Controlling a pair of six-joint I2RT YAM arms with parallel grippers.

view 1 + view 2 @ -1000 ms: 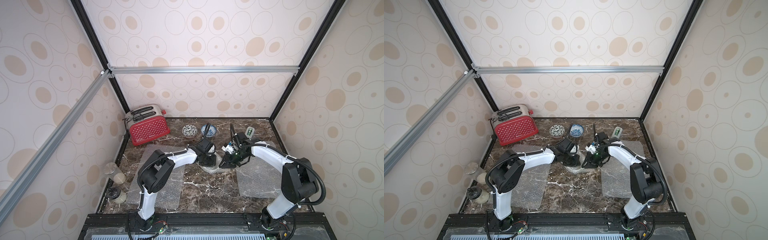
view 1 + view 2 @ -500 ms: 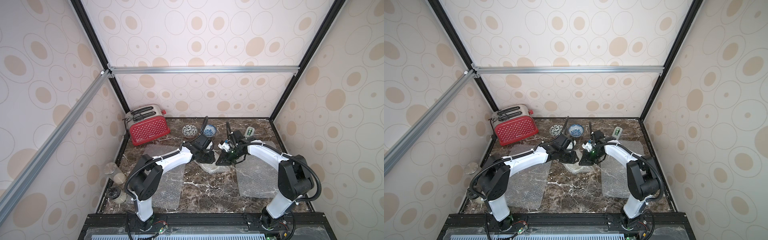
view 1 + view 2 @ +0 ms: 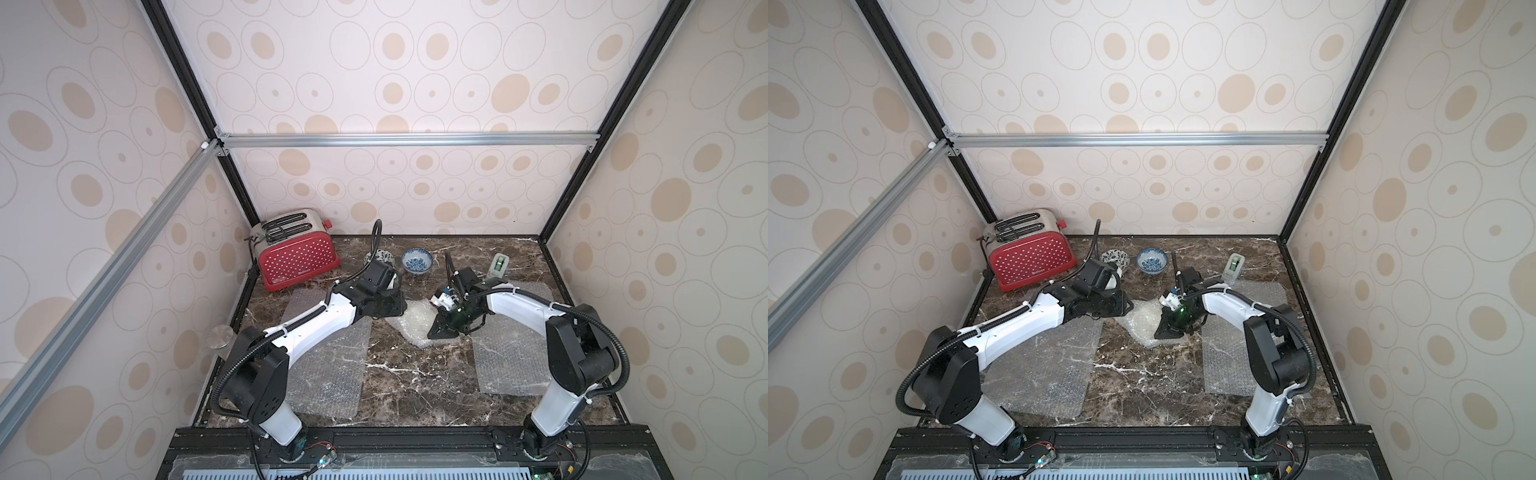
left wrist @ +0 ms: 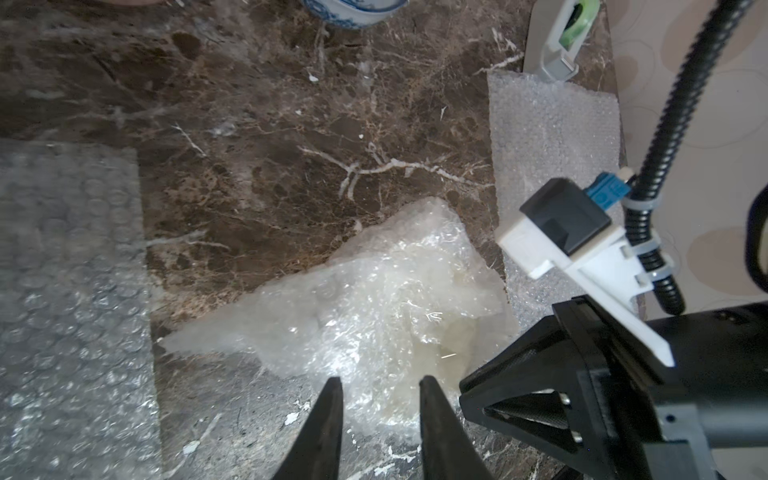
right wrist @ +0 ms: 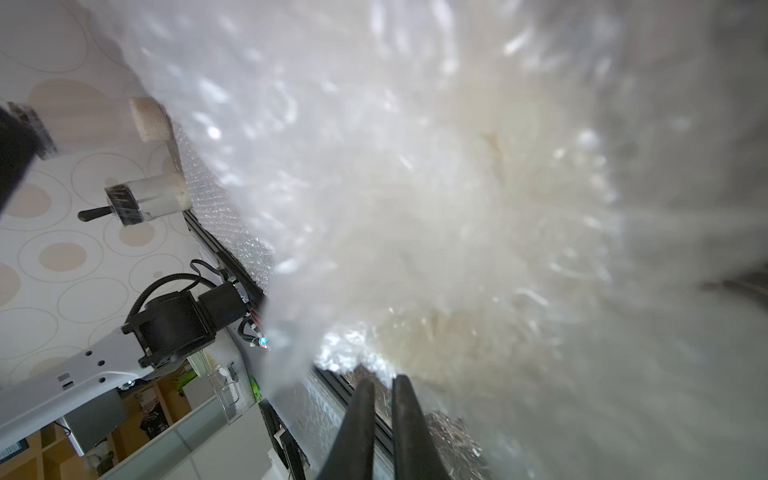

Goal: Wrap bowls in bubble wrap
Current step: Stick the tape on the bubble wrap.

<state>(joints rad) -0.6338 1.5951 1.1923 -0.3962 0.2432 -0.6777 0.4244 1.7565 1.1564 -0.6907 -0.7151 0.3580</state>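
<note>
dark marble table point(image 3: 415, 386) carries red toaster point(image 3: 299, 259), blue-patterned bowl point(image 3: 417, 262), flat bubble wrap point(image 3: 328, 374), crumpled bundle point(image 3: 413, 326)

Red with white dots, silver top: toaster point(image 3: 298, 259). Dark brown marble with white veins: table point(image 3: 415, 374). White with blue pattern: blue bowl point(image 3: 417, 262). White with black pattern: black-patterned bowl point(image 3: 1116, 258), just left of it. Clear whitish, cream showing through: bubble wrap bundle point(image 4: 374, 299). Beige ovals on cream: walls point(image 3: 415, 62).

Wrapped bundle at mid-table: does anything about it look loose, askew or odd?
Yes. The bundle is lopsided: crumpled bubble wrap bunched over what looks like a cream bowl, with one pointed flap trailing loose on the marble table. No tape shows on it.
</note>
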